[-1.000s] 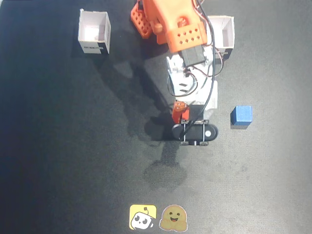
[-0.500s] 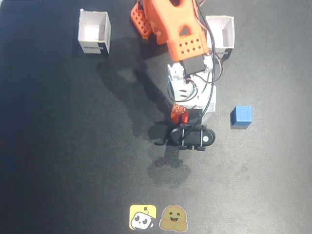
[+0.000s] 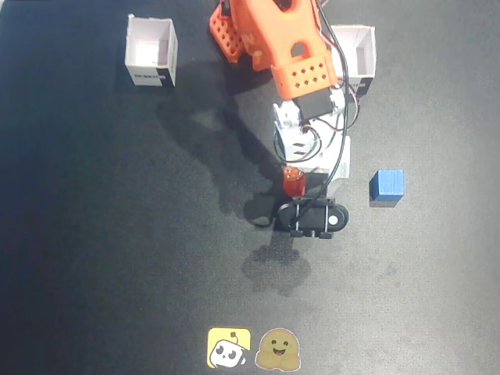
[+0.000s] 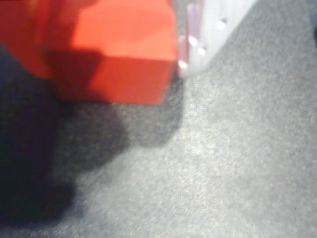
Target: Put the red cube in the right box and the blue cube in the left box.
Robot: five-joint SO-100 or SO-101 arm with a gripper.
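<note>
In the fixed view the red cube [image 3: 294, 181] sits between the fingertips of my gripper [image 3: 298, 184], which reaches down from the orange arm at the top. In the wrist view the red cube [image 4: 119, 54] fills the upper left, pressed between a white finger [image 4: 200, 29] and an orange one [image 4: 22, 39], with its shadow on the mat below. The blue cube [image 3: 387, 186] lies on the mat to the right of the gripper. The pinkish right box [image 3: 151, 51] stands at the upper left. The white-grey left box [image 3: 361, 56] stands at the upper right, partly behind the arm.
The black mat [image 3: 117, 234] covers the table. Two small stickers [image 3: 229, 348] lie at its bottom edge. The black wrist camera housing [image 3: 314, 218] hangs just below the gripper. Arm cables [image 3: 342, 133] loop on its right side.
</note>
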